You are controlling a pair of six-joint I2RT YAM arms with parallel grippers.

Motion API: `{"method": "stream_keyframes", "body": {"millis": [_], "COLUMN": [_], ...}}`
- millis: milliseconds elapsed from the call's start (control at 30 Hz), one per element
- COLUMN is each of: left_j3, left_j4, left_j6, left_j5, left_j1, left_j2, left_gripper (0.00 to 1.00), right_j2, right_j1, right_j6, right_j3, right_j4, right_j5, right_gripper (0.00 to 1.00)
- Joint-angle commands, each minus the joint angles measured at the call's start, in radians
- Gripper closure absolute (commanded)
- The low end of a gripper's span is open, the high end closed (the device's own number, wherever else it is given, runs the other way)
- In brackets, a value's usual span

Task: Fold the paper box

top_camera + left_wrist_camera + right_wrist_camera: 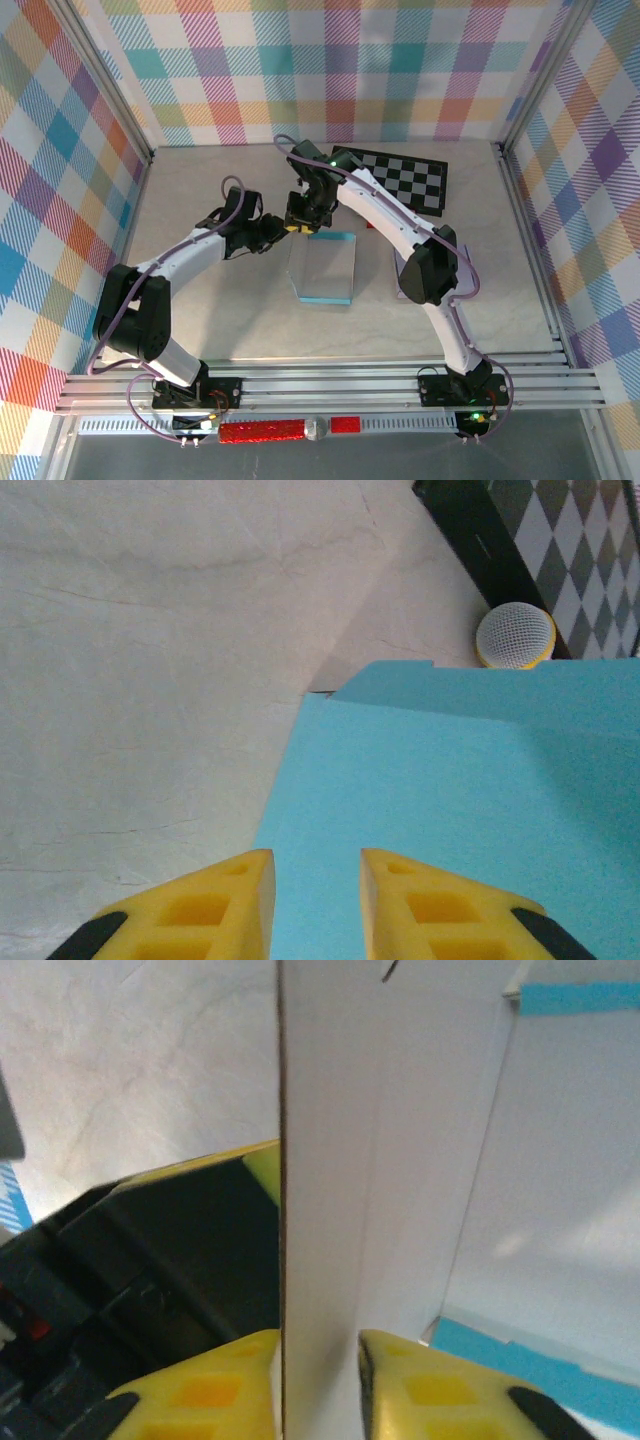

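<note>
The paper box (325, 268) stands mid-table, half formed, turquoise outside and white inside. My right gripper (300, 224) reaches down at its far left corner. In the right wrist view its yellow fingers (235, 1370) are closing on a raised white wall (330, 1180) of the box, one on each side. My left gripper (277, 233) sits just left of that corner. In the left wrist view its jaws (315, 885) stand slightly apart over the turquoise outer face (440, 780), nothing between them. The left arm's dark housing (150, 1260) shows behind the wall.
A black-and-white checkerboard (400, 178) lies at the back right, beyond the box. A round white mesh-covered knob (515, 635) shows just past the box's far edge. Plaid walls and metal rails (320, 385) enclose the beige table (220, 320).
</note>
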Motion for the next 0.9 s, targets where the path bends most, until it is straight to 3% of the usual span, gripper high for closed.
{"method": "stream_keyframes", "body": {"millis": [0, 167, 367, 567, 867], "left_j3": [0.036, 0.045, 0.041, 0.023, -0.005], "left_j4": [-0.115, -0.207, -0.293, -0.336, -0.376], "left_j6": [0.067, 0.117, 0.155, 0.178, 0.226], "left_j5": [-0.067, -0.152, -0.218, -0.2, -0.114], "left_j1": [-0.012, -0.019, -0.021, -0.021, -0.021], "left_j2": [-0.054, -0.121, -0.203, -0.259, -0.294], "left_gripper": [0.71, 0.7, 0.67, 0.66, 0.64], "right_j2": [0.009, -0.022, -0.048, 0.02, -0.001], "right_j1": [-0.018, -0.037, -0.048, -0.07, -0.114], "right_j6": [0.105, 0.263, 0.535, 0.876, 1.097], "right_j3": [0.042, 0.038, 0.071, 0.228, 0.137], "right_j4": [-0.05, -0.066, -0.133, -0.367, -0.254], "right_j5": [0.032, 0.077, 0.187, 0.284, 0.242], "right_gripper": [0.83, 1.0, 1.0, 1.0, 1.0]}}
